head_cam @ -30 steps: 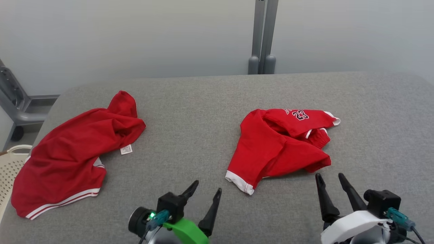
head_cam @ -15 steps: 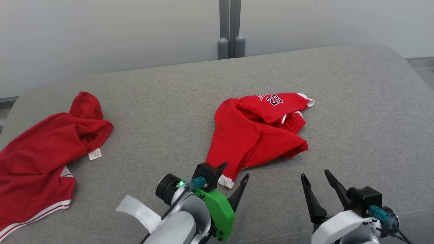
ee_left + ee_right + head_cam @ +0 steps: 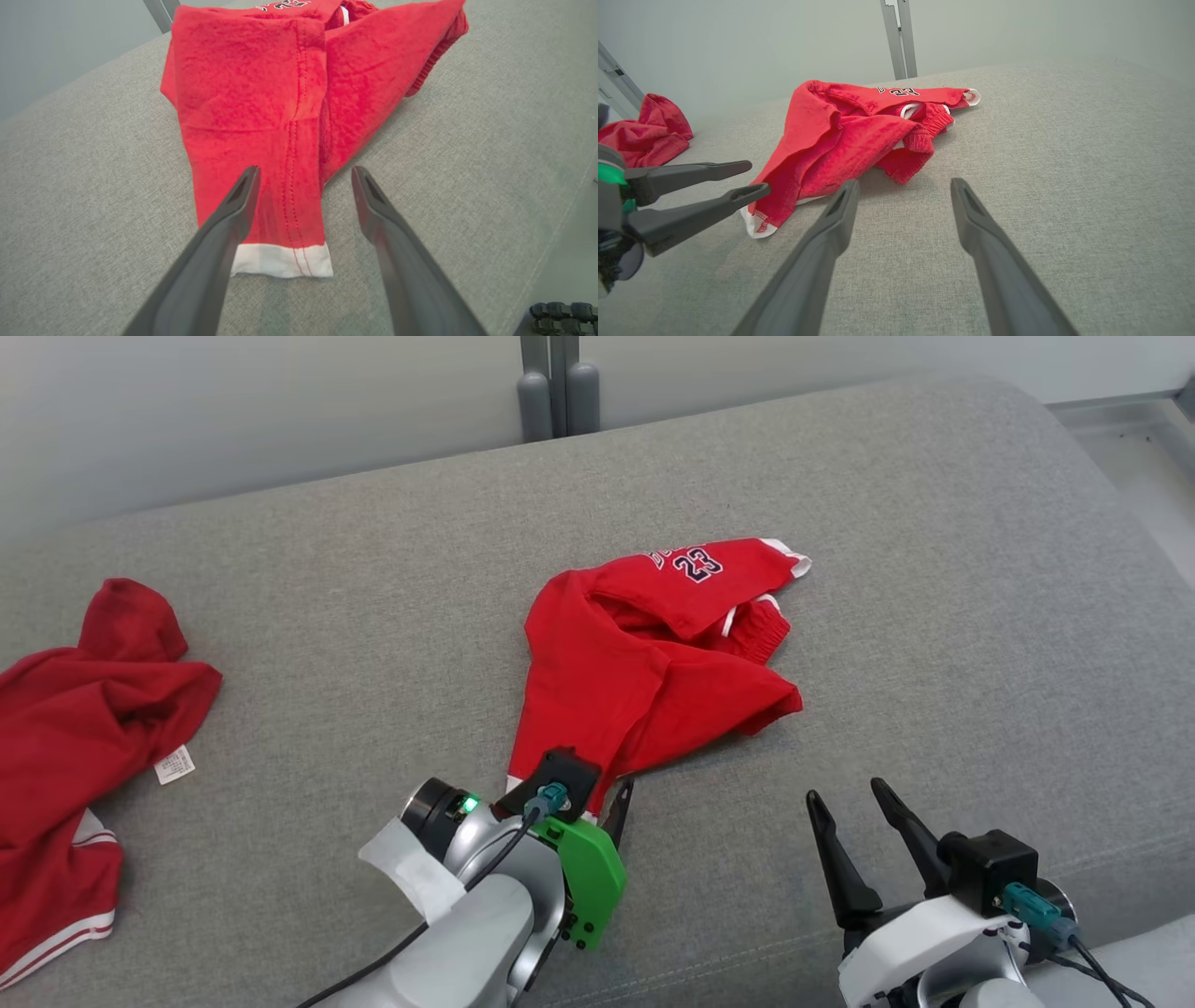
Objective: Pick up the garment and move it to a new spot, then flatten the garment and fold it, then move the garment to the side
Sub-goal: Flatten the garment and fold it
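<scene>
The garment (image 3: 644,663) is a crumpled pair of red shorts with white trim and a "23" print, lying mid-surface on the grey pad. My left gripper (image 3: 588,782) hangs open over its near leg end. In the left wrist view the gripper (image 3: 304,170) straddles the white-hemmed leg (image 3: 280,259), one finger over the cloth and the other over bare pad. The right wrist view shows this left gripper (image 3: 756,176) beside the hem. My right gripper (image 3: 845,791) stands open with nothing in it, to the right of the garment (image 3: 840,135) and nearer than it.
A second red garment (image 3: 84,709) with a white label lies crumpled at the far left. The grey padded surface (image 3: 934,616) has free room on the right; its front edge runs close by my right arm. A grey post (image 3: 557,383) stands behind.
The head camera has swung, shifting the whole picture left. My left gripper has moved forward and right, from bare pad to over the garment's hemmed leg. The right gripper stays open.
</scene>
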Motion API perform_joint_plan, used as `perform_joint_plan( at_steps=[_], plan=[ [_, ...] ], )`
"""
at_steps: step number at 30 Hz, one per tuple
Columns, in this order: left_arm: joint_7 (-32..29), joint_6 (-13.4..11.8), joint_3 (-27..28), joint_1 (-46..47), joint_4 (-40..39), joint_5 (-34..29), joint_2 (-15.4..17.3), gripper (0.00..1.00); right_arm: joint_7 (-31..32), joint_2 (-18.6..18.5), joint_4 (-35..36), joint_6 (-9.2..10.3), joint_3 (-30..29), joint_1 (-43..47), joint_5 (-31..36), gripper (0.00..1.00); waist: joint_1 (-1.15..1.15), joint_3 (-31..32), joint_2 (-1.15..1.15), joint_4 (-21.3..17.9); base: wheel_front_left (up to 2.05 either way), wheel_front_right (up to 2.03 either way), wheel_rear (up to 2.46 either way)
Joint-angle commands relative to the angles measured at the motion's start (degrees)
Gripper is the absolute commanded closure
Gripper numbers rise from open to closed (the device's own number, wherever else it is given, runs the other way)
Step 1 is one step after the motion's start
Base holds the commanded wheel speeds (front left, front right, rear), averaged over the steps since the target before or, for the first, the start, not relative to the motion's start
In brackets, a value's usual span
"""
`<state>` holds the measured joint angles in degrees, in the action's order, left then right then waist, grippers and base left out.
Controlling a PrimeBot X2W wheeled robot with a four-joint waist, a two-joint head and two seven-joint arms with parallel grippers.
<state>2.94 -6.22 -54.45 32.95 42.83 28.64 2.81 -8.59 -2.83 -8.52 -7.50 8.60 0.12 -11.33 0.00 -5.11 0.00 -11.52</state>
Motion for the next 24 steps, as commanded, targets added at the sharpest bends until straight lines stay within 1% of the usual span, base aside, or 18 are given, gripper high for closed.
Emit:
perform_joint_plan(
  at_steps=[1,3,5,6,7,8,9,14,19,24],
  plan=[
    [0.5,-0.7,-0.6,1.2,0.8,0.5,0.2,0.0,-0.4,-0.1,-0.3,0.02,0.0,-0.6,0.4,0.0,0.0,-1.2,0.0,-1.2,0.0,0.0,0.0],
    [0.8,-1.6,-1.2,1.6,1.8,1.1,0.2,0.0,-0.6,-0.1,-0.5,0.02,-0.1,-0.4,0.4,0.0,0.0,-1.3,0.0,-1.2,0.0,0.0,0.0],
    [1.8,-3.4,-1.8,2.1,3.5,1.9,0.2,0.0,-0.6,-0.1,-0.9,0.02,-0.4,-0.3,0.5,0.0,0.0,-1.1,0.0,-1.1,0.0,0.0,0.0],
    [2.3,-4.0,-1.9,2.2,4.0,2.1,0.2,0.2,-0.6,-0.1,-1.0,0.02,-0.4,-0.3,0.5,0.0,0.0,-1.0,0.0,-1.1,0.0,0.0,0.0],
    [2.7,-4.4,-2.0,2.2,4.5,2.3,0.2,0.57,-0.4,-0.1,-1.1,0.02,-0.4,-0.3,0.6,0.0,0.0,-0.8,0.0,-1.0,0.0,0.0,0.0],
    [3.0,-4.5,-2.2,2.2,5.0,2.7,0.2,0.82,-0.3,-0.1,-1.2,0.02,-0.4,-0.4,0.6,0.0,0.0,-0.7,0.0,-1.0,0.0,0.0,0.0],
    [3.4,-4.5,-2.4,2.2,5.5,3.0,0.2,1.0,-0.3,-0.1,-1.2,0.02,-0.3,-0.4,0.7,0.0,0.0,-0.5,0.0,-0.9,0.0,0.0,0.0],
    [6.1,-5.2,-0.8,1.5,6.7,6.7,0.2,1.0,-0.1,-0.1,-1.4,0.02,-0.5,-0.2,0.9,0.0,0.0,0.3,0.0,-0.3,0.0,0.0,0.0],
    [10.3,-6.5,4.4,0.7,7.0,11.2,0.3,1.0,0.3,-0.1,-1.3,0.02,-0.9,0.8,0.9,0.0,0.0,1.5,0.0,0.9,0.0,0.0,0.0],
    [11.9,-7.0,9.2,-0.8,6.1,13.8,2.7,1.0,0.6,-0.1,-1.1,0.02,-1.4,1.6,1.0,0.0,0.0,2.8,0.0,2.4,0.0,0.0,0.0]
  ],
)
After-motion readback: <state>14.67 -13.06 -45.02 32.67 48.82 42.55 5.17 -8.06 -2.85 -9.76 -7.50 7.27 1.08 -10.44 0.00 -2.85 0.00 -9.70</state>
